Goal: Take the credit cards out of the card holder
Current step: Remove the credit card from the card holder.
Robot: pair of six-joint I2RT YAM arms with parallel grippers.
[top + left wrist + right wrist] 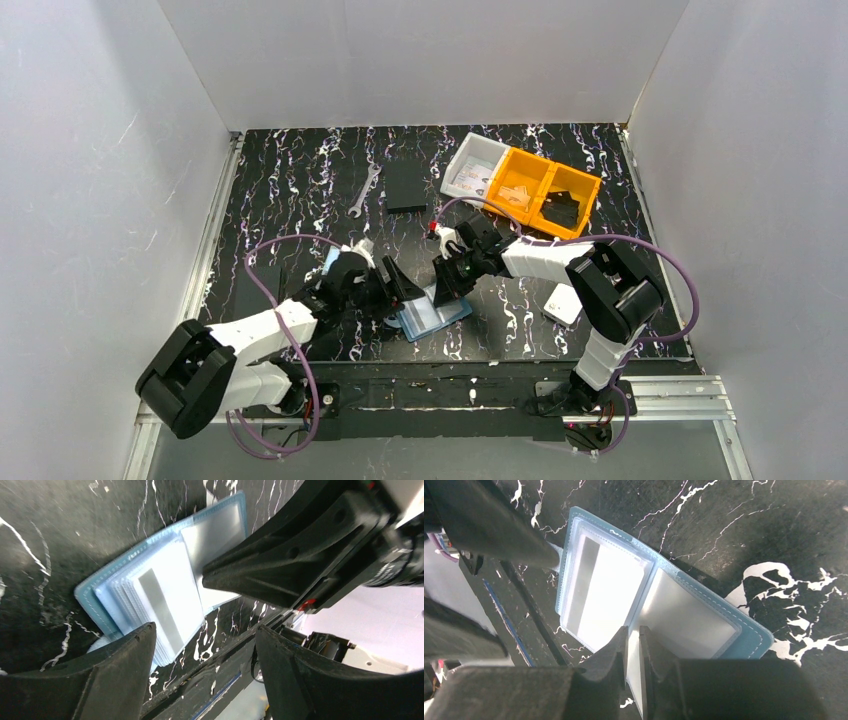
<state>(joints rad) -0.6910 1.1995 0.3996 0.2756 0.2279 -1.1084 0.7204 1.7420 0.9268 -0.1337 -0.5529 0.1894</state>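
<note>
A: Where's the blue fold-open plastic card holder (437, 316)?
B: Flat & open on the black marbled table (300, 180), 6 o'clock, btw your arms. Pale grey-striped credit card (599, 597) sits in its clear pocket. None out yet, I'd say.
A: Right gripper (634, 632)?
B: At holder's 12 o'clock. Fingers near-closed w/ a pale leaf edge btw them at the fold. Can't tell if it's clamped.
A: Left gripper (205, 630)?
B: At 9 o'clock, spread wide, grasping nothing. Prob. placed to pin the holder while you pull.
</note>
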